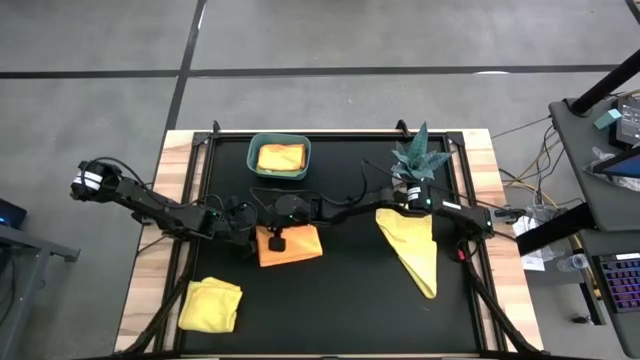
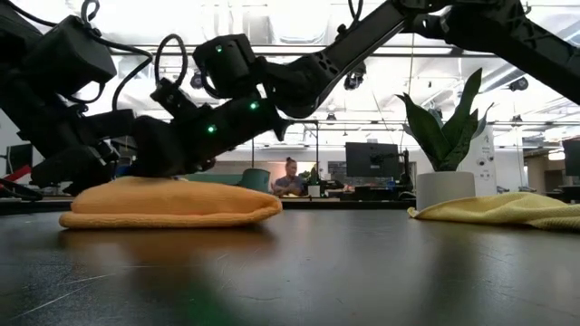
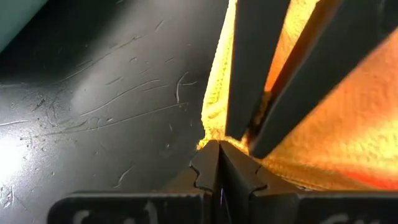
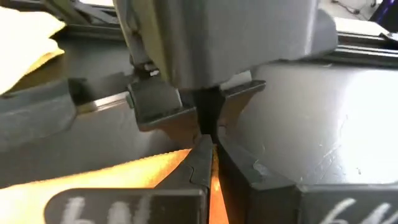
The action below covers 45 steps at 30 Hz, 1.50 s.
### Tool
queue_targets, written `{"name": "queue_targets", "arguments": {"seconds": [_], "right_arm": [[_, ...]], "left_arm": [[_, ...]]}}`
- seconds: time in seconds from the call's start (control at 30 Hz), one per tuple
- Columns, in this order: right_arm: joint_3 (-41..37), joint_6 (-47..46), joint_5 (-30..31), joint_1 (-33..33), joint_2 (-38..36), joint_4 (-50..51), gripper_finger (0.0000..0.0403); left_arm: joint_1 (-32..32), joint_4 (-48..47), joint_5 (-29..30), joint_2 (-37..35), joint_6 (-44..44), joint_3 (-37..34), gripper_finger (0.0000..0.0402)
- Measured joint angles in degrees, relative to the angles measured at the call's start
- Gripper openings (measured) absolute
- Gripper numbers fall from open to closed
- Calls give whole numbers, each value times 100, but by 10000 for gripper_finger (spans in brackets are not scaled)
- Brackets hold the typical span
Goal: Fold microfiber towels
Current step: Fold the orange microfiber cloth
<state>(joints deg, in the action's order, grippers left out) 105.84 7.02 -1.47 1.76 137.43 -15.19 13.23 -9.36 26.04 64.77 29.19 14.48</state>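
**Item: orange towel, mid-fold, both grippers engaged**

Folded orange microfibre towel: lies at the centre of the black table mat, a flat doubled pad in the low view. Left gripper: fingers closed, pinching the towel's edge at a corner. Right gripper: fingers closed on the same orange edge, nose to nose with the left gripper.

Other stock: folded yellow microfibre towel near the front left corner of the mat; yellow microfibre towel spread in a long triangle to the right; folded yellow towel inside the teal plastic bin at the back; small potted green plant at the back right of the mat.

Handling note, as judgement: carry both pinched points together and level across the towel, keeping the edge taut between them, so the layers land square; release only once the edge rests on the cloth, not above it
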Motion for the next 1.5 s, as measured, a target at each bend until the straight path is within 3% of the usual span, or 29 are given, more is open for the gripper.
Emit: {"name": "queue_targets", "arguments": {"seconds": [0.5, 0.83, 1.03, 1.27, 1.5], "right_arm": [[-15, 9, 0, 2, 102, 50, 19], [-15, -2, 0, 2, 101, 65, 112], [-15, 7, -2, 2, -33, 365, 155], [-15, 54, -2, 1, -462, 1199, 173], [-18, 189, 1, -49, -848, 2136, 159]], "left_arm": [[0, -49, -55, -8, 39, 108, 5], [0, -66, -404, -13, -4, 210, 116], [0, -89, -415, -18, -268, 223, 154], [7, -931, -393, -61, -282, 439, 160], [4, -2331, -479, -112, -304, 949, 160]]}}
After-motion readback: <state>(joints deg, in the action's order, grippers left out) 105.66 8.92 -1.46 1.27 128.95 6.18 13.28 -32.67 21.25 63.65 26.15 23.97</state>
